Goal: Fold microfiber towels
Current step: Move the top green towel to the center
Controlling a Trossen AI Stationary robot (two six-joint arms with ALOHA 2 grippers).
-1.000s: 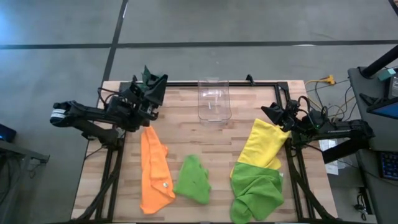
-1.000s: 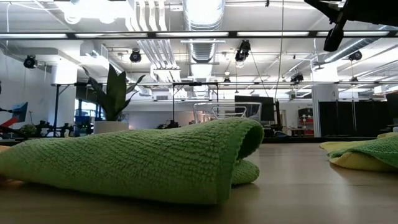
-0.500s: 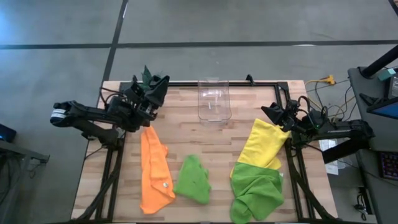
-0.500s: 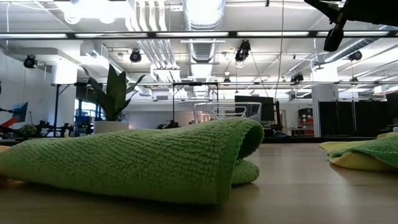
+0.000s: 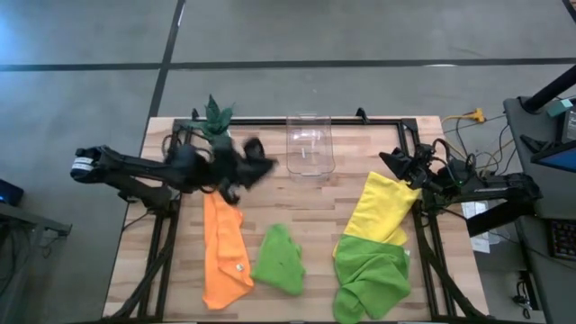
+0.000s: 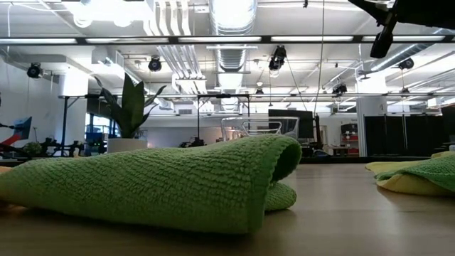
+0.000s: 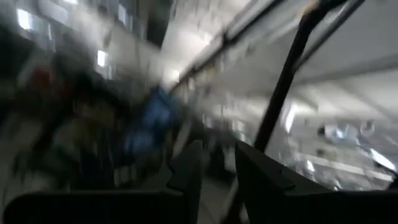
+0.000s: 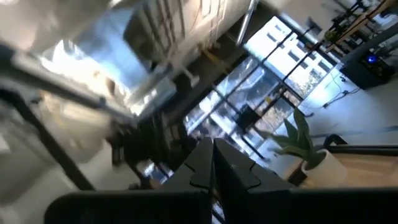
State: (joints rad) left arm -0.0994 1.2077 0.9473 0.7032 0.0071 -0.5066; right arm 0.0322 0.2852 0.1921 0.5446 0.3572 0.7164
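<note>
Four microfiber towels lie on the wooden table (image 5: 315, 193), and no readable writing shows on any of them. One orange towel (image 5: 223, 247) stretches lengthwise from the far side toward the near edge. Beside it sits a bunched green towel (image 5: 278, 259). At the right, a yellow towel (image 5: 382, 207) slants from the far right toward the near middle, its near end touching a second green towel (image 5: 373, 277). Above the orange towel's far end, the left gripper (image 5: 254, 160) shows a narrow gap between its fingers, pinching nothing. Near the yellow towel's far corner, the right gripper (image 5: 393, 164) has its fingers pressed together.
</note>
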